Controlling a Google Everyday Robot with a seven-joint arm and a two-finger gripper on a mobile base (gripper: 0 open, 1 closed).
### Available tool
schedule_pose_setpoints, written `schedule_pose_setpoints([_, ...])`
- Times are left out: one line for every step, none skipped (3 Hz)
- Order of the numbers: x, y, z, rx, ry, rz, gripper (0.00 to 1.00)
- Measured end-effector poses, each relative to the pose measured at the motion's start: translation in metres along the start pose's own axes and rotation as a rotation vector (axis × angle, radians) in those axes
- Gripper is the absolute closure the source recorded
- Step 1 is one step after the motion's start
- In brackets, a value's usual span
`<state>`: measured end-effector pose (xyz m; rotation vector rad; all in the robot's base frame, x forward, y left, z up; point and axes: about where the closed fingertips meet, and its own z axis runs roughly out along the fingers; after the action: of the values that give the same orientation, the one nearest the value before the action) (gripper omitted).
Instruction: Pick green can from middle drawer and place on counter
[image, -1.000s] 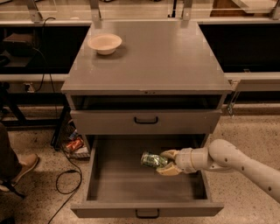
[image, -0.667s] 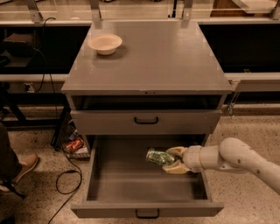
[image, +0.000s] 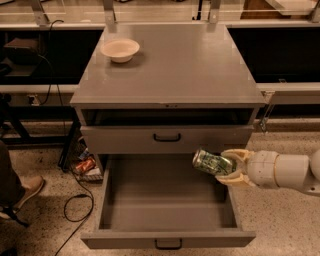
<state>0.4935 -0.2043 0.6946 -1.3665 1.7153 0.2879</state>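
The green can (image: 212, 163) lies on its side in my gripper (image: 226, 166), which is shut on it and holds it above the right side of the open middle drawer (image: 165, 202). The drawer's inside shows nothing else in it. My white arm reaches in from the right edge. The counter (image: 170, 65) is the broad grey top of the cabinet, above and behind the can.
A cream bowl (image: 120, 49) sits on the counter's back left. The upper drawer (image: 167, 137) is closed with a black handle. A person's shoe (image: 22, 192), cables and a red-orange object (image: 85, 165) lie on the floor at the left.
The gripper has lifted the green can up out of the drawer and drawn it a little to the right.
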Motion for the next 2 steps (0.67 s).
schedule_pose_setpoints([0.000, 0.000, 0.000, 0.000, 0.000, 0.000, 1.00])
schedule_pose_setpoints([-0.009, -0.013, -0.003, -0.023, 0.021, 0.002, 1.00])
